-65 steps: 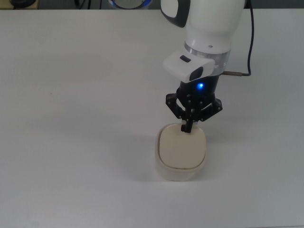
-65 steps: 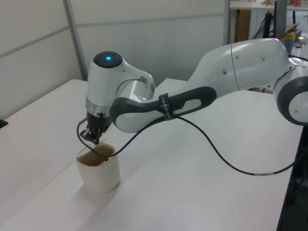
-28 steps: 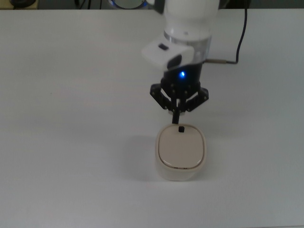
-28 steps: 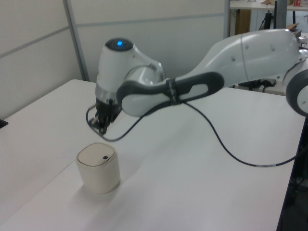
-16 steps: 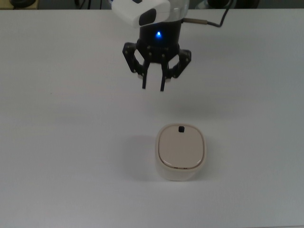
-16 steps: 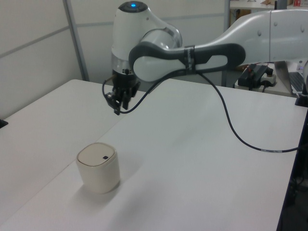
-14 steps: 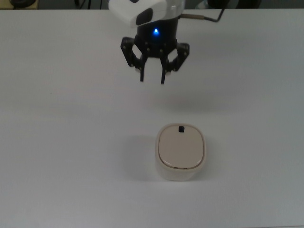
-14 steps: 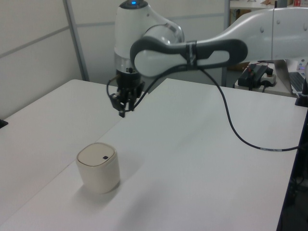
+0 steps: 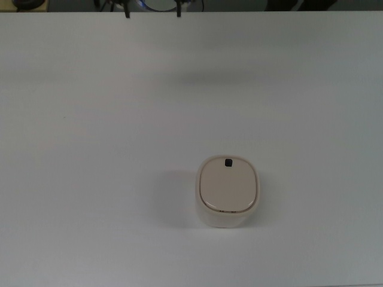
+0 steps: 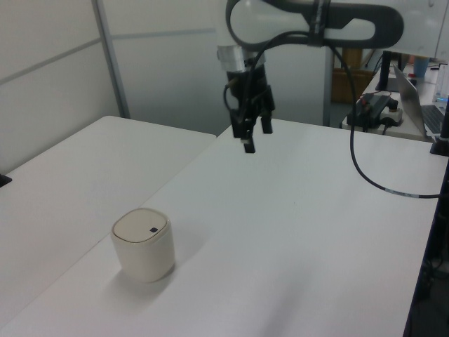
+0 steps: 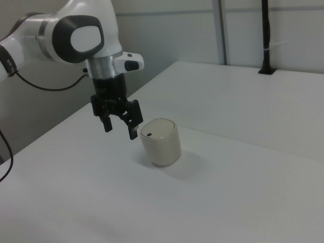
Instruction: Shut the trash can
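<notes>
Since 0.5 s ago the arm has been pulling up and back from the trash can (image 9: 228, 192); in the top view only the fingertips (image 9: 127, 14) are showing at the upper edge now. The can itself is sitting where it was, lid flat and shut.

Near to far in the left view: the white table (image 10: 295, 239) is taking up the foreground, the can (image 10: 143, 244) is standing upright on it toward the left view's left, and the gripper (image 10: 250, 130) is hanging well apart from it, up in the air over the far part of the table. Its fingers are spread wide and gripping nothing. A black cable (image 10: 365, 168) is drooping from the arm above the table. Grey wall panels are running behind; a laptop (image 10: 412, 95) is sitting at the far right.

Nothing is standing between gripper and can.

In the top view the can's long axis is running top to bottom, with the black mark (image 9: 228, 162) at the top end.
</notes>
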`<state>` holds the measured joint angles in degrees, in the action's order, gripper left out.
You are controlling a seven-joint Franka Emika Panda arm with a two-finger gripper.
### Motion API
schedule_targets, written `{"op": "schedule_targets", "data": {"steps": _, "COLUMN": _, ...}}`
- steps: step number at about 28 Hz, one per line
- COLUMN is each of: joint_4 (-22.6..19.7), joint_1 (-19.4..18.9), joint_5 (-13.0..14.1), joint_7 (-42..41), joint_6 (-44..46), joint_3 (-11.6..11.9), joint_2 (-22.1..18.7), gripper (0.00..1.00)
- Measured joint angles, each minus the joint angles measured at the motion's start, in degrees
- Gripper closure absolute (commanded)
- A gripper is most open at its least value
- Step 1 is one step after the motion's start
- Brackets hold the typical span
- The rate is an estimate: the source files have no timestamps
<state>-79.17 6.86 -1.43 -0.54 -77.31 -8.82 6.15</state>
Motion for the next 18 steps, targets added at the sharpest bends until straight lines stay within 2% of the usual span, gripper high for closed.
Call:
{"op": "schedule_targets", "data": {"steps": 11, "joint_4": -1.3, "joint_1": 7.37, "joint_5": 0.0, "joint_7": -5.67, "joint_6": 1.59, "joint_3": 0.57, "joint_2": -0.4, "gripper": 0.0}}
{"op": "schedule_targets", "data": {"steps": 18, "joint_4": -1.25, "joint_1": 9.32, "joint_5": 0.0, "joint_7": -6.16, "joint_6": 2.19, "joint_3": 0.58, "joint_2": -0.77, "gripper": 0.0}}
